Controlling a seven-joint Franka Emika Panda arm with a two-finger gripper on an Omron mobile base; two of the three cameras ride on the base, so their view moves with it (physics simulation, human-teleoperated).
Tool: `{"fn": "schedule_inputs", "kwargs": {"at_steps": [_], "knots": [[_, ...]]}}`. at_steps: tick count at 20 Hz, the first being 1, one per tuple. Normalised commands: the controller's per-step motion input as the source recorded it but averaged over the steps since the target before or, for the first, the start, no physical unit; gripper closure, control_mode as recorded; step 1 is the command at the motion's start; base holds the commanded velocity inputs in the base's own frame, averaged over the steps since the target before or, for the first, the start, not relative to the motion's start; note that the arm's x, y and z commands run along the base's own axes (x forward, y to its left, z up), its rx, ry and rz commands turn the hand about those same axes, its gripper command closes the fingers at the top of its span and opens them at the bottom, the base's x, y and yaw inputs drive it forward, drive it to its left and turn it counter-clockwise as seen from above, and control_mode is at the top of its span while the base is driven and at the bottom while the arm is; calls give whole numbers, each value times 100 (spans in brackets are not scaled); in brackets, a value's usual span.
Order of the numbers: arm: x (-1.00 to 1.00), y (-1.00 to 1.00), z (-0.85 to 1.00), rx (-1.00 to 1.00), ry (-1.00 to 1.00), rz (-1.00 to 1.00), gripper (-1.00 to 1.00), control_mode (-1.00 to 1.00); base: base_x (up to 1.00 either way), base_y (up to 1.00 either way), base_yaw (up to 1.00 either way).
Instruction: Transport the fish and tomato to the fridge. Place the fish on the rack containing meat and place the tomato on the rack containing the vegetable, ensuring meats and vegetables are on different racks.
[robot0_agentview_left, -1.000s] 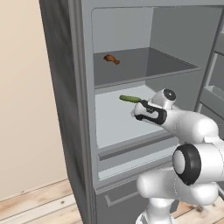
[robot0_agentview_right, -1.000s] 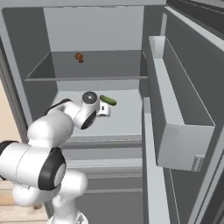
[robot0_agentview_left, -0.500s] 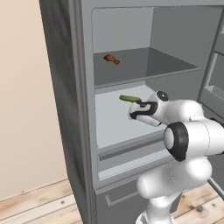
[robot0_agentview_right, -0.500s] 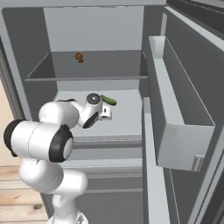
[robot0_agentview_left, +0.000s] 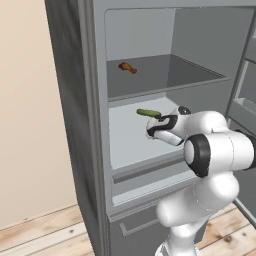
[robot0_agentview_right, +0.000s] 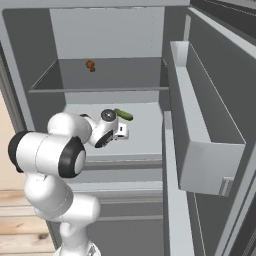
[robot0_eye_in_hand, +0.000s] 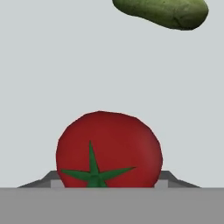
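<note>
Hand view, nearest first: tomato (robot0_eye_in_hand: 109, 148) sits low centre of the frame, red, green star calyx facing the camera. The two finger tips (robot0_eye_in_hand: 168, 178) show at either side of it, close against its flanks; the gripper (robot0_eye_in_hand: 109, 181) looks clenched on the tomato. Whether the tomato rests on the white rack floor below or is carried just above it, cannot tell.

Farther up the same frame, at the upper right edge: a green cucumber (robot0_eye_in_hand: 164, 11), lying on the pale shelf, well apart from the tomato.

Left base view: white arm rises from lower right, its wrist reaching into the open fridge (robot0_agentview_left: 90, 125) at mid-frame. The gripper (robot0_agentview_left: 154, 131) is over the lower rack (robot0_agentview_left: 130, 145); the cucumber (robot0_agentview_left: 148, 113) lies just beyond it, toward the back.

Right base view: arm from lower left, gripper (robot0_agentview_right: 120, 131) centre-left over the same white rack, cucumber (robot0_agentview_right: 123, 115) just behind it. Open fridge door (robot0_agentview_right: 205, 150) with its bin fills the right side.

Farthest: the upper rack (robot0_agentview_left: 165, 80), grey, holds a brown piece of meat (robot0_agentview_left: 127, 67) at upper centre of the left base view, also seen at upper left (robot0_agentview_right: 90, 65) of the right base view.

Fish: not located.
</note>
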Motion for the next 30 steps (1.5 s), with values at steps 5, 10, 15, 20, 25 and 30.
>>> {"fn": "schedule_inputs", "kwargs": {"at_steps": [5,10,15,20,25,30], "knots": [[4,0,-24,0,-2,0,100,-100,0,0,0],[14,0,-28,0,-5,0,-100,-100,0,0,0],[0,0,-1,0,-6,0,-100,-100,0,0,0],[-2,2,4,0,-1,0,-100,-100,0,0,0],[-12,3,28,-2,-6,0,-100,-100,0,0,0],[-43,1,50,-3,-8,0,-100,-100,0,0,0]]}}
